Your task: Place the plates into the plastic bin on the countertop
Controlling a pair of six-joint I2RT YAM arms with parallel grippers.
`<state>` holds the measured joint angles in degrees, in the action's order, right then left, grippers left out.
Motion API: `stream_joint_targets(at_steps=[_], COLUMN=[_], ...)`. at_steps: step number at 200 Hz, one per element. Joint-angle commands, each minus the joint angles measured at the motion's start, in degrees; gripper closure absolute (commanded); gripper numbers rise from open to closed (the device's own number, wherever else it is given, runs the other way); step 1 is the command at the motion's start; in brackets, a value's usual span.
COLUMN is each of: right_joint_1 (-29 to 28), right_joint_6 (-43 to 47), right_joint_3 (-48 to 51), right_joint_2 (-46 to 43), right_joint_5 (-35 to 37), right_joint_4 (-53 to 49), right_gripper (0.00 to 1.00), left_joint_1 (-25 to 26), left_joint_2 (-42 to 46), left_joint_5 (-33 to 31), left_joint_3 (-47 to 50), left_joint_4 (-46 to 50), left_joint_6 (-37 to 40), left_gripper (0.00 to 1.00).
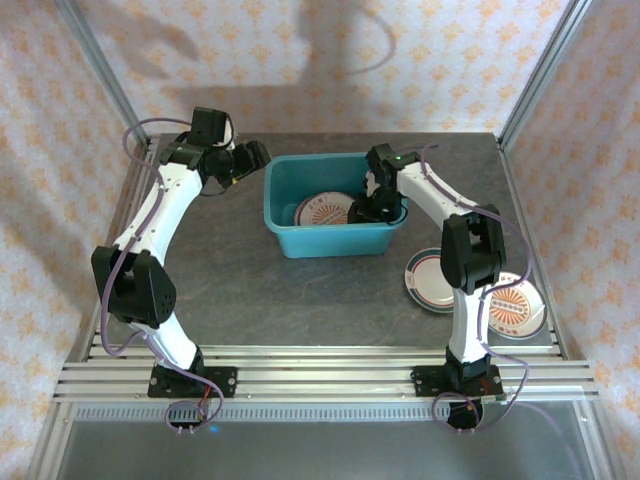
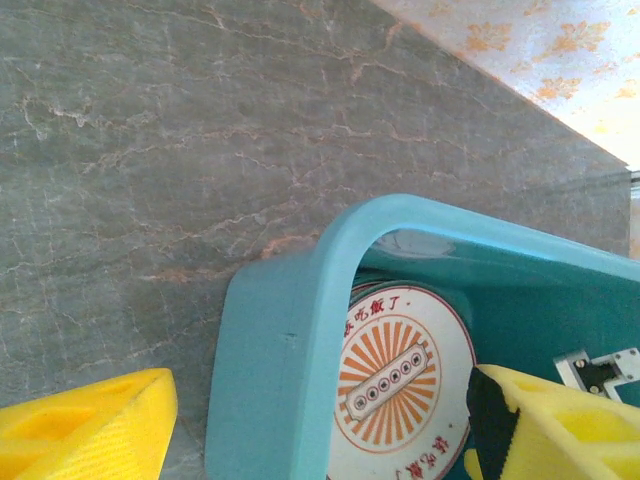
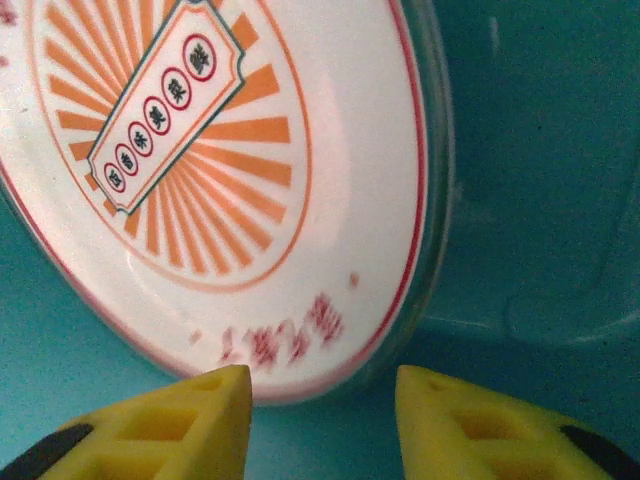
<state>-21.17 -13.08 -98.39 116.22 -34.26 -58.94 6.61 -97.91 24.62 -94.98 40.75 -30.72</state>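
From above, my right hand (image 1: 374, 207) is hanging inside the teal rectangular plastic bin (image 1: 275, 215) on the dark grey speckled tabletop (image 1: 280, 295), beside a round orange-sunburst plate (image 1: 318, 211); two more patterned plates (image 1: 428, 282) are lying near my right arm. At my left wrist, my left hand (image 2: 325, 400) is gaping open astride the bin's corner. At my right wrist, my fingers (image 3: 200, 420) are standing apart, released, with the plate's rim just ahead.

Lab mock-kitchen: countertop (image 1: 250, 290), aluminium rails (image 1: 320, 372), wallpapered walls (image 1: 300, 60)
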Motion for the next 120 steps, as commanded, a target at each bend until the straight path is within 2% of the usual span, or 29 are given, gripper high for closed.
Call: stream_joint_targets(at_steps=[1,45,93,120], right_joint_1=[-0.23,-1.98,-0.46,3.03], right_joint_6=[0.12,3.39,3.39,3.66], right_joint_3=[-4.00,-13.05,-13.18,-11.42], right_joint_2=[-3.72,-7.69,-18.37,-22.90], right_joint_5=[3.03,8.72,14.12,16.16], right_joint_4=[-1.96,-7.29,-5.56,-5.09], right_gripper=[0.52,0.45,0.45,0.43], left_joint_1=[-0.20,3.01,10.63,15.91], left_joint_2=[-1.02,0.52,3.90,6.40], left_joint_5=[1.70,-3.90,-5.45,-6.46], left_joint_3=[0.50,-5.31,-7.58,-6.44], left_joint_4=[2.55,6.63,8.14,8.21], left_joint_6=[2.61,5.85,5.95,4.13], left_gripper=[0.24,0.24,0.24,0.24])
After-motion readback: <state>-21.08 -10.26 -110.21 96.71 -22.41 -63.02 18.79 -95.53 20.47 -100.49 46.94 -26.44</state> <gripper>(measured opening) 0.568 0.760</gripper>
